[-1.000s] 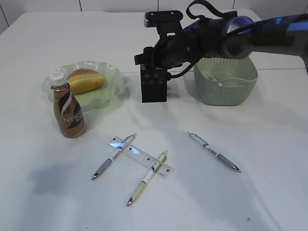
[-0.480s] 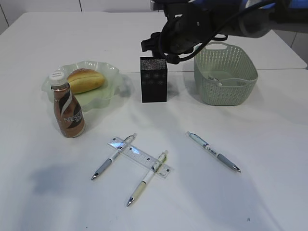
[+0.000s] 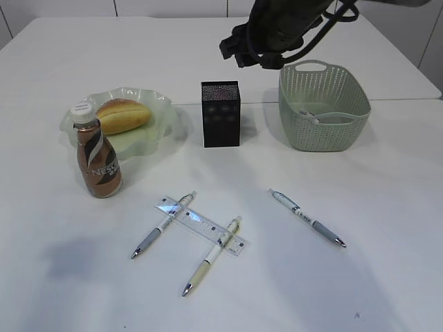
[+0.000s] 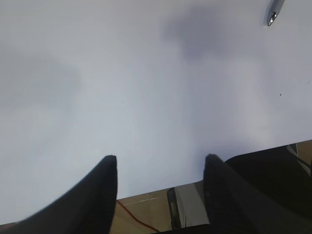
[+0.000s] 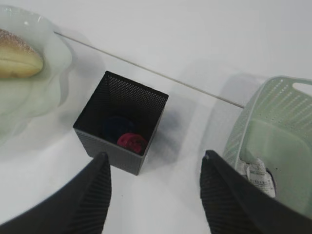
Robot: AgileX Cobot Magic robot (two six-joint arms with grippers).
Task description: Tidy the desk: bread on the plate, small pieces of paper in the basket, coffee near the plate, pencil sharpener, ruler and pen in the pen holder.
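Bread (image 3: 123, 115) already lies on the pale green plate (image 3: 154, 131) at the table's (image 3: 387, 207) left rear, and the coffee bottle (image 3: 97, 153) stands just in front of the plate's near edge, so those two parts look finished. The green basket (image 3: 324, 117) at the right rear holds at least one crumpled scrap of paper (image 5: 255, 174), and no loose scraps show on the table, so that part seems done as well. In the right wrist view the black mesh pen holder (image 5: 120, 120) contains a red object (image 5: 130, 142) and a dark blue one beside it; one may be the pencil sharpener, though I cannot tell which.

What is left lies in the foreground: a clear ruler (image 3: 201, 225) resting across two pens, a grey-gripped one (image 3: 163, 225) and a cream one (image 3: 212, 256), with a third pen (image 3: 307, 218) well apart to the right. None of these is in the holder yet.

Right gripper (image 5: 155, 187) hangs high above the holder and basket, its jaws wide and empty. Left gripper (image 4: 160, 183) hovers over bare table near the front edge, jaws also spread with nothing between them; only a pen tip shows at the top corner of its view.
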